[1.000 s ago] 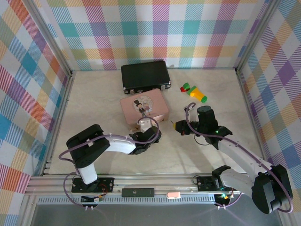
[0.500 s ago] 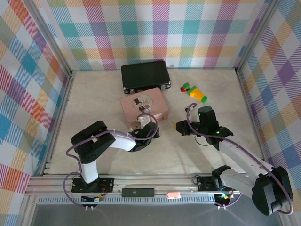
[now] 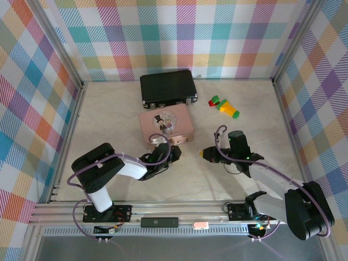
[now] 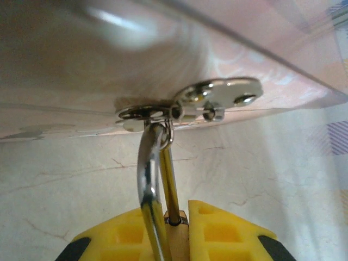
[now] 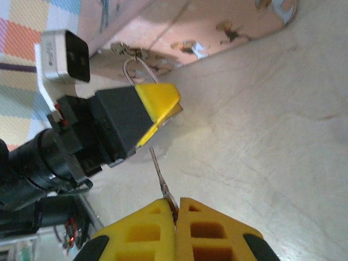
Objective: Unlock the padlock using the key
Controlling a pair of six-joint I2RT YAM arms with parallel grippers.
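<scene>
My left gripper (image 4: 182,235) is shut on the brass body of the padlock (image 4: 182,242). Its silvery shackle (image 4: 150,179) runs up through the hasp loop on the front of the pink tin (image 3: 166,122). In the top view the left gripper (image 3: 173,150) sits right at the tin's front edge. My right gripper (image 5: 175,209) is shut on the key (image 5: 161,178), a thin grey blade that points at the left gripper's yellow fingers (image 5: 160,100) with a small gap between them. From above, the right gripper (image 3: 204,154) lies a little to the right of the left one.
A black case (image 3: 167,87) lies behind the pink tin. Green, red and yellow toy blocks (image 3: 224,106) sit at the back right. The tin's metal clasp plate (image 4: 220,93) hangs just above the shackle. Checked walls close in the table on three sides.
The left gripper has closed on the padlock and risen a little. The right gripper with the key has swung lower.
</scene>
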